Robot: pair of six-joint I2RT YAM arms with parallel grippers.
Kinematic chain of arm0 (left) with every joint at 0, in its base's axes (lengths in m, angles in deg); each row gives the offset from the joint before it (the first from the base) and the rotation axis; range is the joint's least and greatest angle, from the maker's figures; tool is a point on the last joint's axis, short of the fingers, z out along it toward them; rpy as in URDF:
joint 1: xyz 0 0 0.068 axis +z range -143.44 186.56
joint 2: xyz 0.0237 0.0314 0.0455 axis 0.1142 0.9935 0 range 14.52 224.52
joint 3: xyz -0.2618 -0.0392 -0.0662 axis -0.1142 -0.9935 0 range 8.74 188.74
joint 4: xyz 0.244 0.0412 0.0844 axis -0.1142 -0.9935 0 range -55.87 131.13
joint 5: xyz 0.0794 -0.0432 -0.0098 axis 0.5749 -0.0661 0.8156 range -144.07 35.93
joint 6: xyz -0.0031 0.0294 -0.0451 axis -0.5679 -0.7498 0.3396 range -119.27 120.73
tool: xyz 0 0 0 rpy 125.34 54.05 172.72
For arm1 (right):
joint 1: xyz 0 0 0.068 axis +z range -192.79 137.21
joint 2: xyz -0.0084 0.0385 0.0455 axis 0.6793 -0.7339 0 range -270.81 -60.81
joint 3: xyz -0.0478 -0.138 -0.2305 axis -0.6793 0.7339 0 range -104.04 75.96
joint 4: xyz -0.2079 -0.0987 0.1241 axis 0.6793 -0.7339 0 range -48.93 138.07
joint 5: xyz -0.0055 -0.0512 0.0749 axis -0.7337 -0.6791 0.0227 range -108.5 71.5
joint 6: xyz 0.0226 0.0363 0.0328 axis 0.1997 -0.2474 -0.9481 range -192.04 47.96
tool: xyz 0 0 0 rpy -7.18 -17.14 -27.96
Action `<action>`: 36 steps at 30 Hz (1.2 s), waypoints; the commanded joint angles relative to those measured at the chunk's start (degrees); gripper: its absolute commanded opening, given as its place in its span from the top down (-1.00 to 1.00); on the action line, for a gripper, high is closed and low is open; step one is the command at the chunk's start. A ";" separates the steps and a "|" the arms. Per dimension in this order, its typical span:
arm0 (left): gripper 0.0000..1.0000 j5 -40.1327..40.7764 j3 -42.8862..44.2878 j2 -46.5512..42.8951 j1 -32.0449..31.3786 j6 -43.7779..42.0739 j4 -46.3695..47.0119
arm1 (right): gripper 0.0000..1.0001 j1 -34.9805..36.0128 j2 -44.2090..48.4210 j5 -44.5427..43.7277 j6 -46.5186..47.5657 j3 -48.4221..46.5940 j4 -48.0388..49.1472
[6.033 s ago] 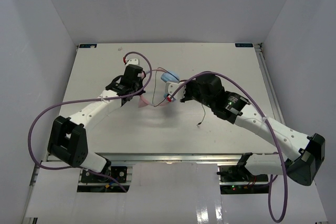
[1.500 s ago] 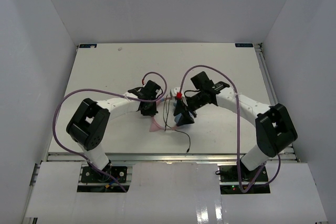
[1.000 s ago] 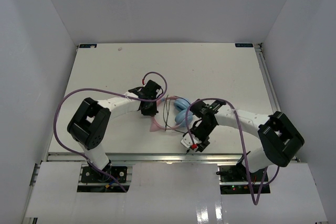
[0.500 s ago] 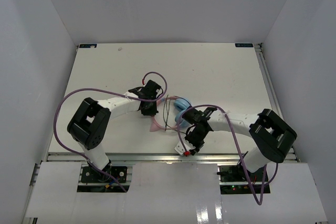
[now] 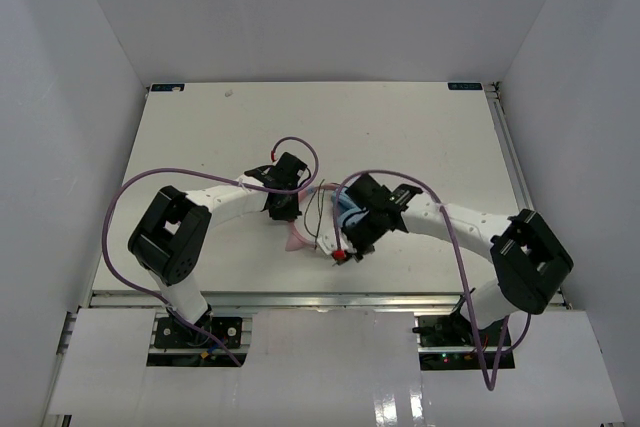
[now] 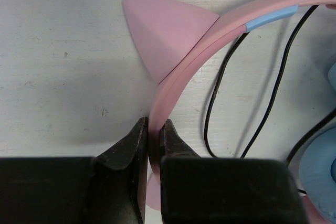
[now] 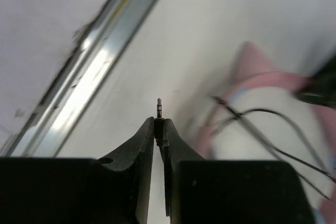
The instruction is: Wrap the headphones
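The headphones [image 5: 300, 239] lie at the table's middle front, with a pink headband [image 6: 194, 61] that has a cat ear, light-blue ear cups [image 5: 345, 215] and a thin black cable [image 6: 273, 95]. My left gripper [image 6: 153, 129] is shut on the pink headband and also shows in the top view [image 5: 283, 209]. My right gripper [image 7: 158, 124] is shut on the cable's jack plug [image 7: 158, 106], whose metal tip sticks out past the fingertips. In the top view my right gripper [image 5: 342, 253] sits just right of the headband. Loops of black cable [image 5: 316, 215] run between the two grippers.
The purple arm cables [image 5: 290, 145] arch over both arms. The table's metal front rail [image 7: 94, 64] shows close by in the right wrist view. The white walls [image 5: 90, 67] enclose the table on three sides.
My right gripper has swung with the plug from the table's front edge back up toward the ear cups. The left gripper has stayed on the headband.
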 commanded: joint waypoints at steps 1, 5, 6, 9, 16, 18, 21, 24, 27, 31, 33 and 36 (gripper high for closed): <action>1.00 -1.37 -0.16 -1.09 -0.29 0.74 1.16 | 0.85 -7.01 0.69 13.88 -19.53 -9.06 9.71; 1.00 -1.82 0.20 -1.15 -0.33 1.03 1.20 | 0.85 -8.66 -1.53 16.76 -34.87 -7.83 20.12; 1.00 -1.88 0.24 -1.16 -0.33 1.08 1.18 | 0.85 -8.69 -1.50 14.81 -39.19 -6.11 24.66; 1.00 -1.96 0.24 -1.42 -0.32 1.12 1.19 | 0.85 -8.86 -0.99 6.98 -50.03 -0.93 35.98; 1.00 -1.96 0.13 -1.58 -0.32 1.23 1.12 | 0.85 -9.62 -2.22 -25.39 -69.02 3.15 47.60; 1.00 -1.94 0.15 -1.58 -0.33 1.23 1.12 | 0.85 -9.71 -3.11 -29.96 -71.66 2.67 47.32; 1.00 -1.80 0.06 -1.81 -0.33 1.31 1.06 | 0.85 -9.63 -3.07 -32.95 -74.15 2.69 48.61; 1.00 -1.83 0.06 -1.99 -0.33 1.44 1.12 | 0.85 -9.35 -4.15 -34.90 -75.34 0.92 48.48; 1.00 -2.13 0.06 -2.02 -0.33 1.68 1.10 | 0.85 -8.83 -5.99 -39.21 -75.84 -1.44 47.15; 1.00 -2.95 0.30 -2.10 -0.33 1.84 1.12 | 0.85 -7.53 -7.72 -41.13 -75.14 -2.50 46.66; 0.90 -3.09 0.47 -2.25 -0.33 1.99 1.03 | 0.82 -6.87 -8.08 -41.30 -74.73 -2.67 46.66; 0.65 -3.40 0.86 -2.87 -0.33 2.02 0.94 | 0.69 -6.47 -8.86 -41.39 -73.50 -3.54 46.52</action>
